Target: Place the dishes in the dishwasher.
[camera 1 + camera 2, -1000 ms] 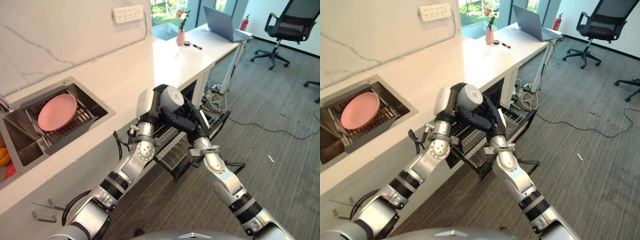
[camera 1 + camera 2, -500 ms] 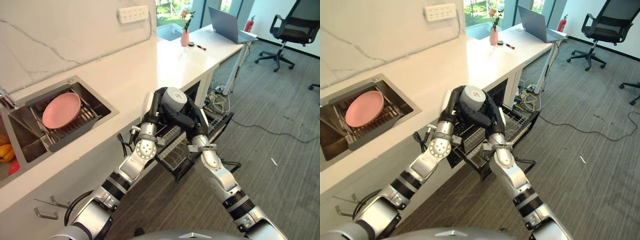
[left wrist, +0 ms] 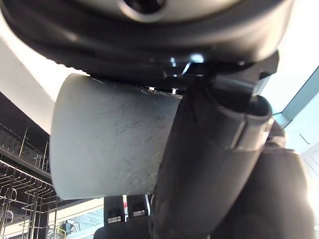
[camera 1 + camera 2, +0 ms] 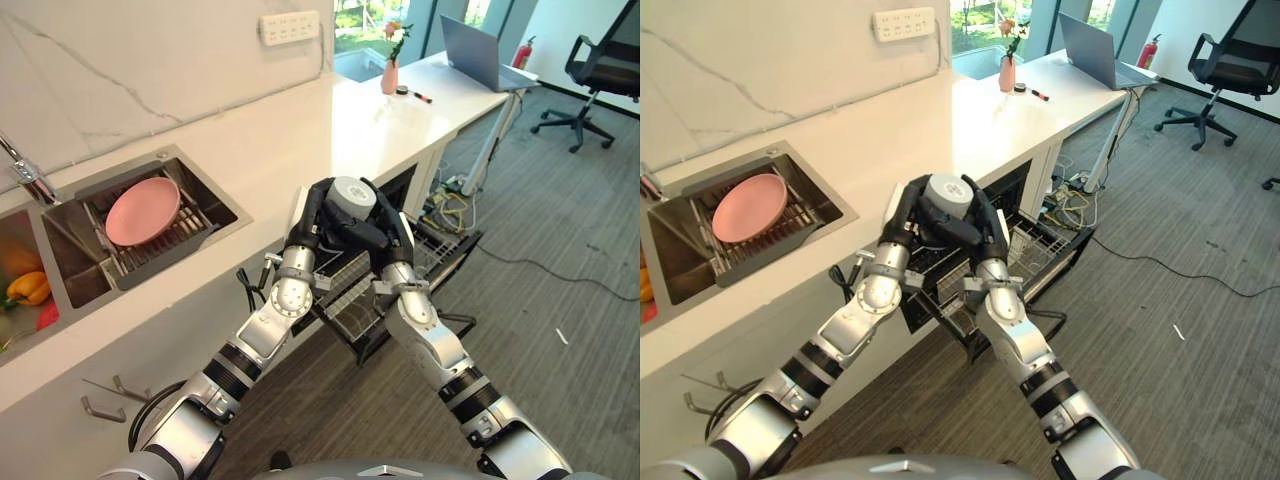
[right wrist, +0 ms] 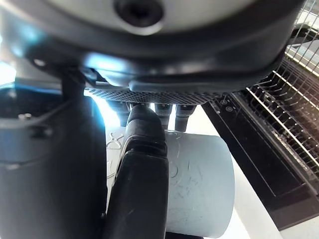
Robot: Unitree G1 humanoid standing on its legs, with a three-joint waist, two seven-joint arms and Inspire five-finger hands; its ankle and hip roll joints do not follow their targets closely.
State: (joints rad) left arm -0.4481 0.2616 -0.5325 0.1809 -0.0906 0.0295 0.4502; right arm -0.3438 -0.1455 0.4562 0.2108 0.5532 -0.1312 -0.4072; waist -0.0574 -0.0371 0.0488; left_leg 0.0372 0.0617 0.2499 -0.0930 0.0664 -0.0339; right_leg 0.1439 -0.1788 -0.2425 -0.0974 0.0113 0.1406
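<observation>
A grey cup (image 4: 350, 196) is held upside down between both hands above the pulled-out dishwasher rack (image 4: 352, 302). My left hand (image 4: 311, 217) wraps it from the counter side, and its thumb (image 3: 209, 164) lies across the cup's wall (image 3: 107, 144). My right hand (image 4: 388, 240) grips it from the other side, thumb (image 5: 142, 169) over the cup (image 5: 199, 184). A pink plate (image 4: 143, 210) lies on the black drying rack in the sink (image 4: 205, 190).
The white counter (image 4: 330, 130) runs behind the hands, with a pink vase (image 4: 390, 75) and a laptop (image 4: 482, 55) at its far end. Yellow and red vegetables (image 4: 25, 288) sit in the sink's left basin. Cables (image 4: 450, 212) lie on the carpet beyond the rack.
The whole picture has shifted, so the camera moved. Both hands have stayed on the cup above the rack.
</observation>
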